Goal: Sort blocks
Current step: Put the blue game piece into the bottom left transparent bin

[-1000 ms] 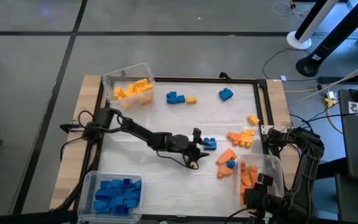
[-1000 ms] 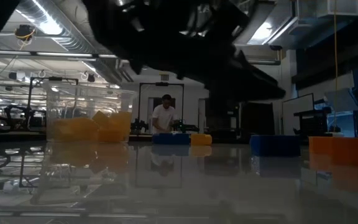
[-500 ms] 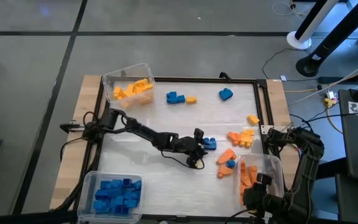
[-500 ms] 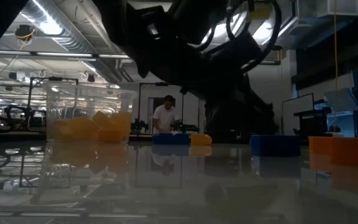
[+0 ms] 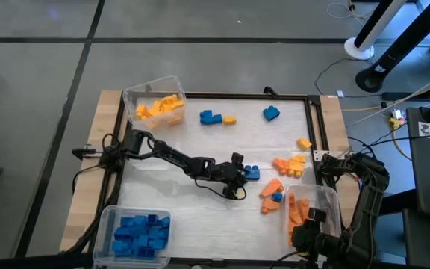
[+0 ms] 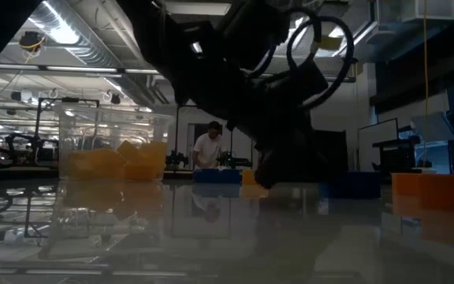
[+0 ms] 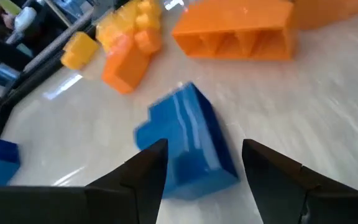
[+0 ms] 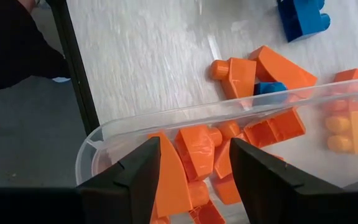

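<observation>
A blue block [image 5: 252, 172] [image 7: 188, 140] lies flat on the white table, right of centre. My left gripper [image 5: 241, 174] [image 7: 204, 158] is low over the table and open. One finger stands on each side of the block's near end, and I see no touch. My right gripper [image 5: 310, 223] [image 8: 194, 155] hangs open above the clear bin of orange blocks [image 8: 197, 155] at the near right, holding nothing.
A bin of yellow blocks [image 5: 155, 101] stands far left and a bin of blue blocks [image 5: 136, 233] near left. Loose blocks lie about: blue ones [image 5: 212, 116] [image 5: 271, 113], yellow ones [image 5: 230, 119] [image 5: 304, 143] and an orange cluster [image 5: 290, 164] [image 5: 272, 188] by the orange bin [image 5: 327, 196].
My left gripper has come down toward the table and tipped, drawing up to the blue block from the left; its fingers stay open. The block has not moved. My right arm has kept still.
</observation>
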Robot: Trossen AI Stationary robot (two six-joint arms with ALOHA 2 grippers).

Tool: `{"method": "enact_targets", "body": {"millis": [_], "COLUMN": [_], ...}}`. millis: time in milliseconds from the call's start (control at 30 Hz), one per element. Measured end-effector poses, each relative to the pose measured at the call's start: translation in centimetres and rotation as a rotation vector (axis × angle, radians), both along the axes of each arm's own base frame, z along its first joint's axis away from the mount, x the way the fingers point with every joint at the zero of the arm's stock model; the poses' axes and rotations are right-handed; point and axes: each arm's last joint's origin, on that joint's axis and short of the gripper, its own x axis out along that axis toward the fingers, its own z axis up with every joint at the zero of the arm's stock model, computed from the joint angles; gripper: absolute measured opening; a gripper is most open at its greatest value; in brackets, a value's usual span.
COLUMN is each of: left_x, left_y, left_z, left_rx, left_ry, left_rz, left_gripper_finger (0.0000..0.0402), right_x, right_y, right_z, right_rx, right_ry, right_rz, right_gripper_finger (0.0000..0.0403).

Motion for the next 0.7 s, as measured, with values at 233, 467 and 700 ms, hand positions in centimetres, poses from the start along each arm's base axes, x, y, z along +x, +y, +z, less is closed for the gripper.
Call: {"method": "enact_targets", "body": {"millis": [233, 467, 700], "left_x": [0.4, 0.4, 0.5], "left_y": [0.3, 1.5, 2.8], "left_z": [-1.3, -1.3, -1.4], "left_rx": [0.093, 0.133, 0.138], "left_ry": [-0.017, -0.017, -0.005], "left_rz": [0.105, 0.185, 0.209], "left_gripper_finger": [0.0196, 0.0196, 0.0194], "right_x": [0.0, 0.0, 0.0], "right_y": [0.0, 0.0, 0.0], "right_z": [0.0, 0.0, 0.0], "right_rx": [0.002, 0.000, -0.003], "right_ry": [-0.001, 0.001, -0.006], "right_rz": [0.000, 0.001, 0.001], "right_gripper_finger": [0.0195, 0.0195, 0.0195]}}
